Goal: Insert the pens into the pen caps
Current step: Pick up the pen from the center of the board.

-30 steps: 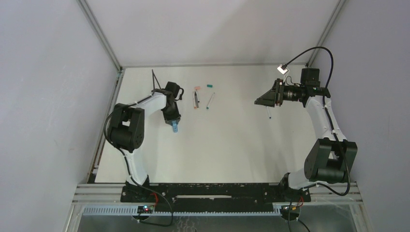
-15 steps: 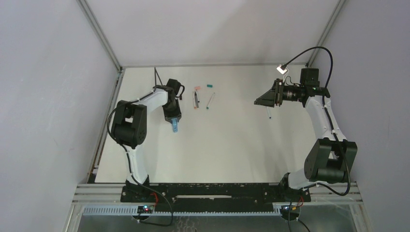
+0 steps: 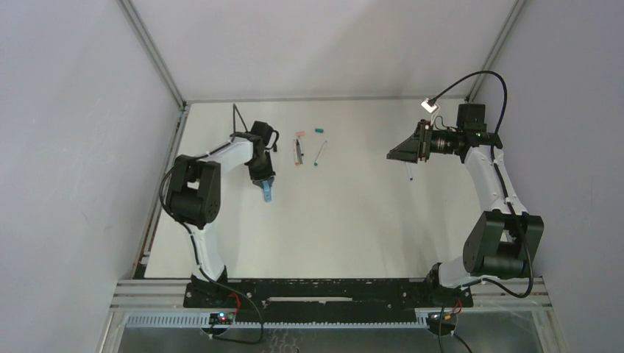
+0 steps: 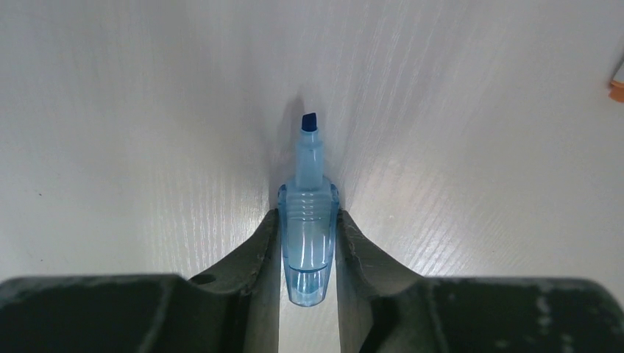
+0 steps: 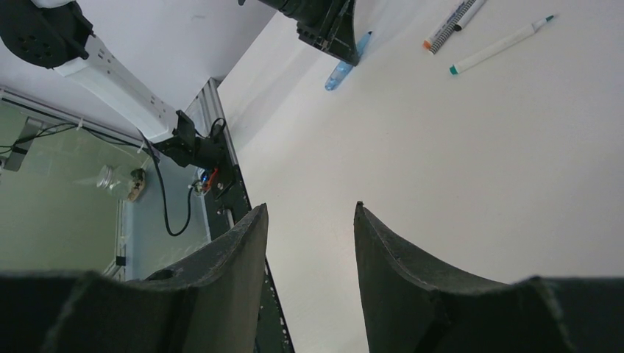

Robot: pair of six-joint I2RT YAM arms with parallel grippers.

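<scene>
L arm: elbow folded back near the table's left edge, forearm running up and to the right, wrist bent so the L gripper points down twd the near edge. Its fingers are clamped on both sides of the light-blue pen. The pen's bare dark chisel tip sticks out past them, low over the table; can't tell if the tip touches.

R arm: stands tall at the right side, wrist turned level. R gripper points left, held above the table, jaws apart w/ nothing btwn them. A thin white pen lies on the table just under it.

Far middle: three pens lie side by side, w/ a teal-tipped pen just right of them. A pink cap and a teal cap lie beyond, apart from every pen
</scene>
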